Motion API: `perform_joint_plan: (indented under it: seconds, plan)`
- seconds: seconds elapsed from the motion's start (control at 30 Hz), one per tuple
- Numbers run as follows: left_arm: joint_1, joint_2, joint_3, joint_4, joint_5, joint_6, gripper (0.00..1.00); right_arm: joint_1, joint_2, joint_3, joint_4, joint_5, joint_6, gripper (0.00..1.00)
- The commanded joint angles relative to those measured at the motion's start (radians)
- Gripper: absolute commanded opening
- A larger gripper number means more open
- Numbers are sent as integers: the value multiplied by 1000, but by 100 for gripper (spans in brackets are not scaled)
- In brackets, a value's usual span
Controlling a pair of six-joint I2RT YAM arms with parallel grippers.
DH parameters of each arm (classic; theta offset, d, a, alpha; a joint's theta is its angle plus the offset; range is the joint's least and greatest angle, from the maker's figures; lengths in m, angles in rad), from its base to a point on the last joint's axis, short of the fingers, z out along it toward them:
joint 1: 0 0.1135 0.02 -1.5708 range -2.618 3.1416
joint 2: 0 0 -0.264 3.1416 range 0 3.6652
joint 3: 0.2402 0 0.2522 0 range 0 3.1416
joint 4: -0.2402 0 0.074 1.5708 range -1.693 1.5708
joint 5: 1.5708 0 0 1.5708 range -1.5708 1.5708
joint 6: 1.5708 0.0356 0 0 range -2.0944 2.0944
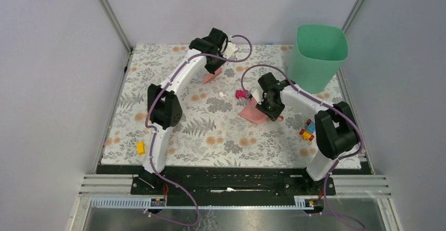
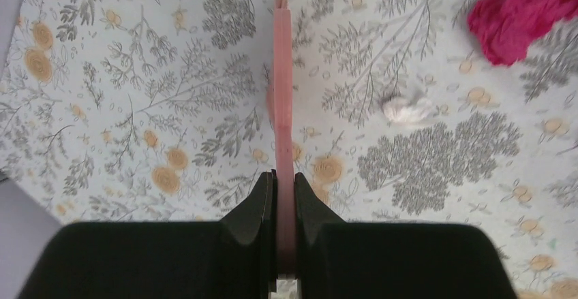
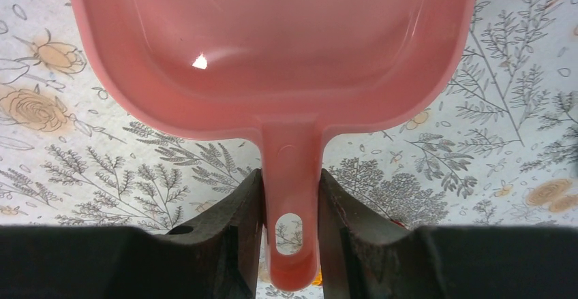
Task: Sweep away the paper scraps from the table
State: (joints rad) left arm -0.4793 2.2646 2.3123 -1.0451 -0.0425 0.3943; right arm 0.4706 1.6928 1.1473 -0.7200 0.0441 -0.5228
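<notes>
Top view: magenta crumpled paper scrap (image 1: pixel 241 93) midway between left and right edges of leaf-patterned table (image 1: pixel 210 136), just beside pink plastic dustpan (image 1: pixel 251 113).
Left wrist: left gripper (image 2: pixel 283 183) pinching thin pink plastic blade (image 2: pixel 281 95); magenta scrap, white paper wad (image 2: pixel 407 108) ahead.
Right wrist: right gripper (image 3: pixel 290 190) clamped on dustpan handle.

The dustpan (image 3: pixel 272 54) is glossy smooth plastic, the paper scraps (image 2: pixel 525 20) crumpled and matt.

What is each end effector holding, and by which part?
Right end effector: pink dustpan, by its handle. Left end effector: thin pink tool, by its near end.
</notes>
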Motion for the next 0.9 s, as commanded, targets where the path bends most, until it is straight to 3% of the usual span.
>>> perform_joint_plan:
  seconds: [0.0,0.17,0.37,0.73,0.87]
  plan:
    - [-57,-61,-45,-63,-158,56,0,6,39,63,-28,52,-6,0]
    - [-63,-37,4,-137,20,-99,0,6,101,110,-22,37,-34,0]
    - [-79,1,50,-123,429,-256,0,7,156,161,-18,-18,-61,0]
    - [-171,-13,87,-103,526,-295,0,20,115,182,-38,-87,-19,0]
    - [-169,-60,87,-97,465,-279,0,19,57,106,-19,-89,-18,0]
